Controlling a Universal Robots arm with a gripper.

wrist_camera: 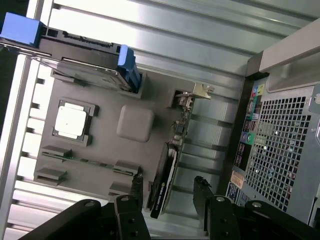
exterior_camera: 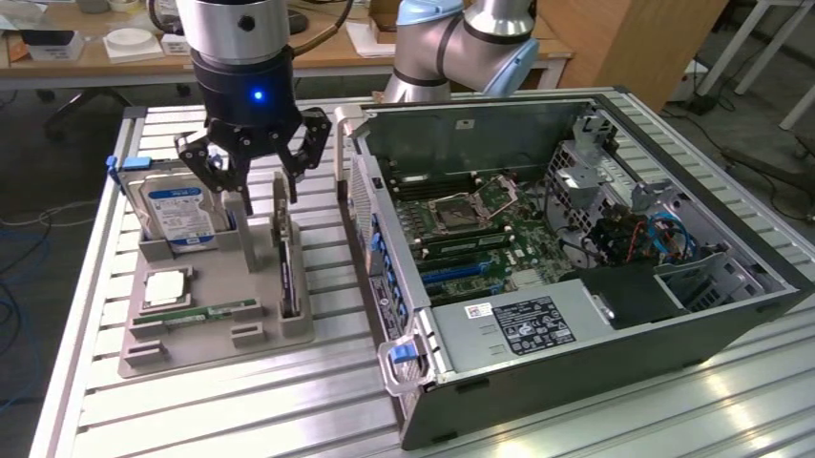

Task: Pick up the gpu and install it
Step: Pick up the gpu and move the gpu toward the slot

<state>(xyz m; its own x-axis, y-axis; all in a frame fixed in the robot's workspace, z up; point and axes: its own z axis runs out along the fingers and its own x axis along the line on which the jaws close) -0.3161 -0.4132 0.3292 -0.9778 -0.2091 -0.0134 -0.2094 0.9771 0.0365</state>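
Gripper (exterior_camera: 255,179) released above the gpu (exterior_camera: 288,277)
Exterior view: jaws were spread wide, holding nothing, over the thin dark card standing on edge in the gray tray (exterior_camera: 210,339), left of the computer case (exterior_camera: 560,315). Wrist view: the card's silver bracket (wrist_camera: 189,100) was at one end, and the fingers (wrist_camera: 212,215) flanked it without touching.

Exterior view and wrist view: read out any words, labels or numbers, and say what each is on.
Nothing reads clearly.
Blue-white label on the hard drive: print too small.
Black-and-white sticker on the computer case: print blurred.
gpu: its print is blurred.
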